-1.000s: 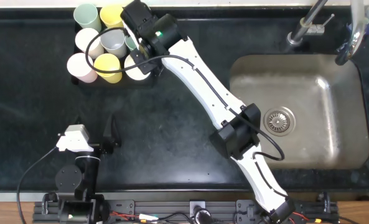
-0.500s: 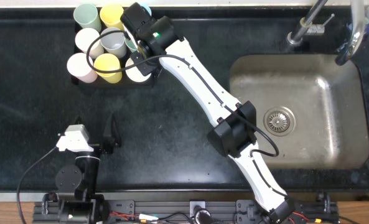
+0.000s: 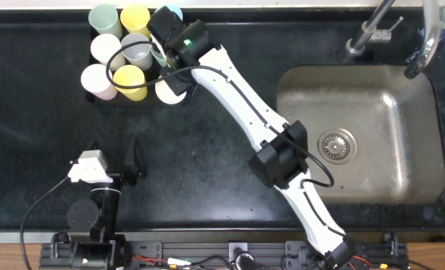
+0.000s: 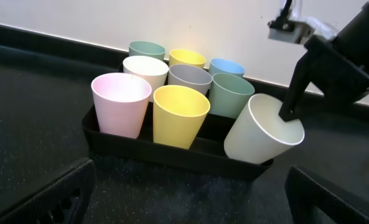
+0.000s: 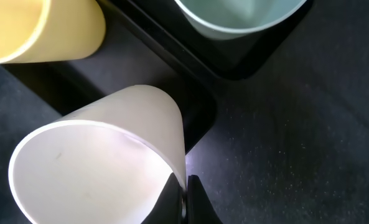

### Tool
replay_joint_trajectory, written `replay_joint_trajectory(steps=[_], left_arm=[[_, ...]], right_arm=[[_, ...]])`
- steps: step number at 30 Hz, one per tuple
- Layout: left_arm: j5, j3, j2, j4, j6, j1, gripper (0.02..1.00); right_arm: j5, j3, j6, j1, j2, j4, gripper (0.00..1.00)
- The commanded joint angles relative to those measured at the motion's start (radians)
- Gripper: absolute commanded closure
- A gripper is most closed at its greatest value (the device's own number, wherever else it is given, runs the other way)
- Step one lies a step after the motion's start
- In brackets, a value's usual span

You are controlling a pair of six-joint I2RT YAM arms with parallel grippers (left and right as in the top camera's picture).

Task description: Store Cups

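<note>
The black tray [image 4: 172,154] sits at about 10 o'clock on the dark worktop [image 3: 207,172], and the steel sink [image 3: 402,97] lies at 3 o'clock. Eight cups stand upright in the tray, packed side by side. Its 9 o'clock column holds a sage cup [image 4: 147,50], a white cup [image 4: 145,68] and a pink cup [image 4: 121,102]. The middle column holds a yellow cup [image 4: 186,59], a grey cup [image 4: 189,78] and a second yellow cup [image 4: 179,115]. The 3 o'clock column holds a blue cup [image 4: 226,66] and a pale green cup [image 4: 231,93]. A ninth, cream cup [image 4: 262,130] is at the tray's 5 o'clock corner. It is tilted, its lower end down behind the tray's front wall and its mouth leaning outward past the tray's edge. Whether its base touches the tray floor cannot be determined. The right arm [image 3: 237,97] reaches across the worktop from 5 o'clock to that corner. The right hand [image 5: 184,194] is clenched on the cream cup's rim, one finger inside the mouth and one against the outer wall. The cream cup lies just beside the pale green cup and the second yellow cup. The left arm [image 3: 91,169] stands at 7 o'clock, well apart from the tray. The left hand [image 4: 190,186] is released, fingers spread wide with nothing between them, and it faces the tray's front wall.
</note>
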Motion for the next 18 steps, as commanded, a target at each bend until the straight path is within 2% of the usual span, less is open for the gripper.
replay_joint_trajectory(steps=[1, 18], left_arm=[[0.009, -0.001, -0.01, -0.002, 0.022, 0.005, 0.018], [0.009, -0.002, -0.01, -0.003, 0.022, 0.005, 0.018]], right_arm=[[-0.008, 0.014, -0.003, -0.003, 0.028, 0.0, 0.956], [-0.008, 0.014, -0.011, -0.003, 0.057, 0.031, 0.961]])
